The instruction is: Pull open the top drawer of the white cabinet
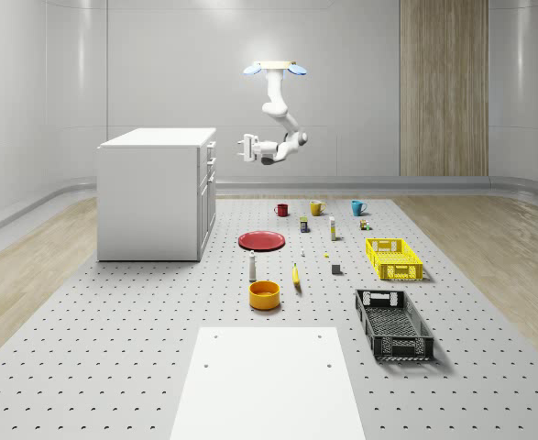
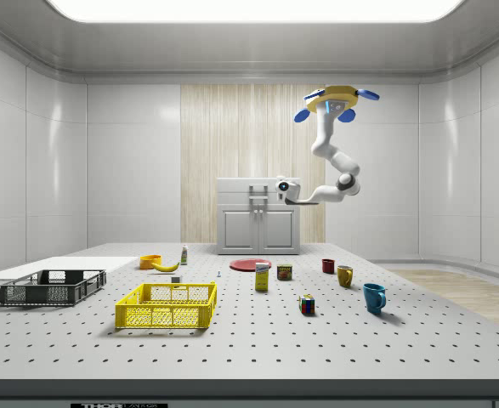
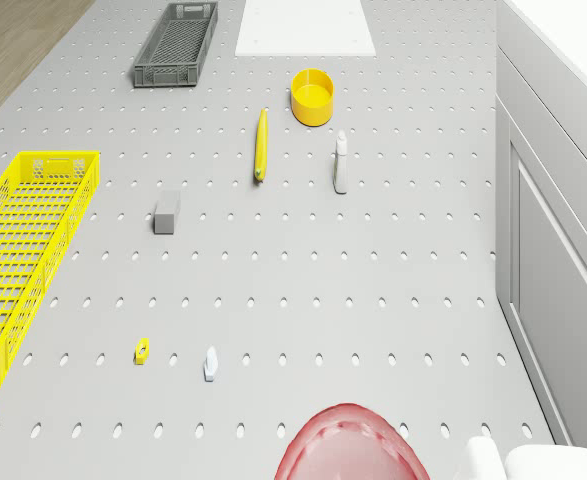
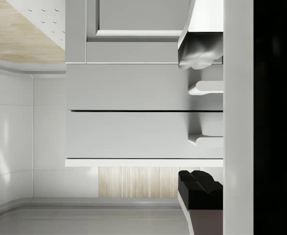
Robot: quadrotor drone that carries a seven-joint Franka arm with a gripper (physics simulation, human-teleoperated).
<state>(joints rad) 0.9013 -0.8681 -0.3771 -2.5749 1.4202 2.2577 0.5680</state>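
Approach step: my ceiling-mounted arm [image 1: 274, 68] holds its released jaws [image 1: 244, 149] just short of the white box cabinet's [image 1: 151, 195] top drawer [image 1: 210, 149]; next, I close on its handle.

I count one white cabinet [image 1: 154, 192], three mugs [image 1: 281, 210], two crates [image 1: 393, 258], one red plate [image 1: 261, 240], one yellow bowl [image 1: 264, 294], one banana [image 1: 296, 276] and one white bottle [image 1: 252, 267].
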